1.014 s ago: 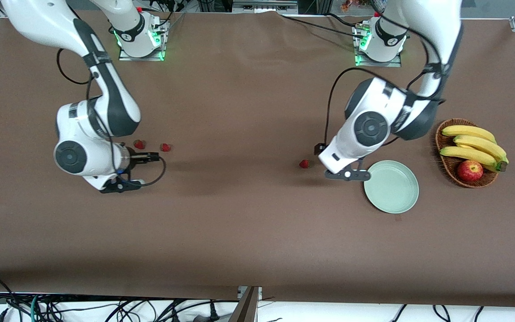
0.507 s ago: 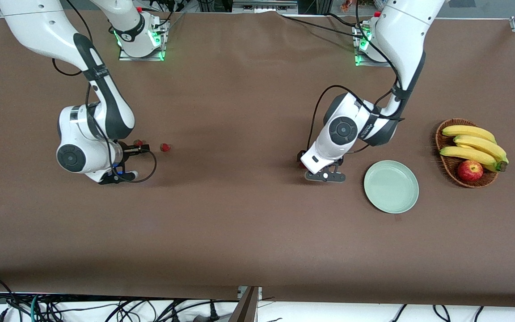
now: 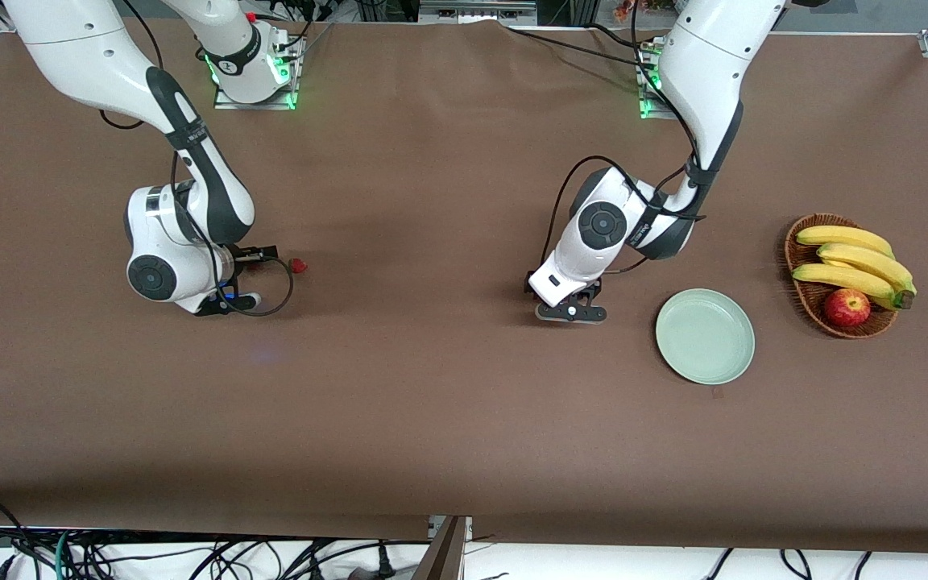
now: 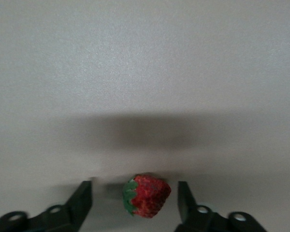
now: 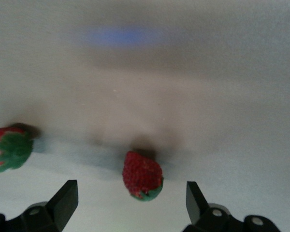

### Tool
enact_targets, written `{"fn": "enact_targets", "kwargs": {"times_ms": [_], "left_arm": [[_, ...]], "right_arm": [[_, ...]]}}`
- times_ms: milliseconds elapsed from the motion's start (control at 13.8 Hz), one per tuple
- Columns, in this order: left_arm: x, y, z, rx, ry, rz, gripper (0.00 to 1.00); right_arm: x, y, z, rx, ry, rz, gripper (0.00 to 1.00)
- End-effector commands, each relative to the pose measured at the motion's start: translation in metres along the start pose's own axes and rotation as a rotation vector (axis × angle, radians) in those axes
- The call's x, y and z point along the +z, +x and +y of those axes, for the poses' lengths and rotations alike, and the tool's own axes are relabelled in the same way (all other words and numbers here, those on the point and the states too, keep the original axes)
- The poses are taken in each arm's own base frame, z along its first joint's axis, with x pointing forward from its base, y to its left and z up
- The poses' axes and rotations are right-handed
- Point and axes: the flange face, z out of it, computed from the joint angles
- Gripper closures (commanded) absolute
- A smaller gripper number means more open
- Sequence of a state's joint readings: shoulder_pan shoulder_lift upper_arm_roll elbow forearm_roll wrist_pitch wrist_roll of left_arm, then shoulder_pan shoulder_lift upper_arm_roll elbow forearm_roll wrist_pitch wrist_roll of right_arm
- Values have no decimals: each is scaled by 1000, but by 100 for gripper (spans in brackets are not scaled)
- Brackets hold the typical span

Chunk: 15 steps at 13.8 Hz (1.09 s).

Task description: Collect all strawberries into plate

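Both grippers straddle small red strawberries: left gripper (image 4: 134, 200) and right gripper (image 5: 131, 200), fingers spread, berries (image 4: 146, 195) (image 5: 142, 175) between; pale mint-green round plate (image 3: 704, 335) empty.

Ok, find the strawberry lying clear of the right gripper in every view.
Front view: strawberry on the table beside the right gripper.
Right wrist view: at the picture's edge, outside the open jaws.
Left wrist view: not in it; left gripper straddles another berry.
Shared landmark: the right gripper.
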<state>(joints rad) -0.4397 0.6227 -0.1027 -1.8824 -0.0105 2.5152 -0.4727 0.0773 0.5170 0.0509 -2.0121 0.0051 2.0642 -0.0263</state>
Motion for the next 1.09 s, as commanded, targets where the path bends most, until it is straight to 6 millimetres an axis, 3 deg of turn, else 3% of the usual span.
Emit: {"fn": "enact_targets", "kwargs": {"times_ms": [0,145,290,434,579,797,941,1014], "left_arm": [[0,-2,7,-13,4,14,65],[0,-3,8,-26,5,14,88],[-15,1,5,-26,4,21,94],[-50,8,-14,-48,35,-13,96],[-82,16,-41,-34,63,-58,96],[-111,34,-109,63,65,-101,94],[-117,47,-166,174,51,-117,94],[-117,51,-190,228,42,-120,93]], "right_arm": [[2,-2,7,-4,-8,11,37],[1,-2,7,-4,-8,12,65],[2,-2,7,-4,-8,9,79],[2,-3,7,-4,-8,5,100],[-4,-1,6,-5,-7,12,100],[-59,10,-1,-13,-4,77,100],[-101,19,-36,-45,20,73,100],[-109,23,-57,-45,53,83,100]]}}
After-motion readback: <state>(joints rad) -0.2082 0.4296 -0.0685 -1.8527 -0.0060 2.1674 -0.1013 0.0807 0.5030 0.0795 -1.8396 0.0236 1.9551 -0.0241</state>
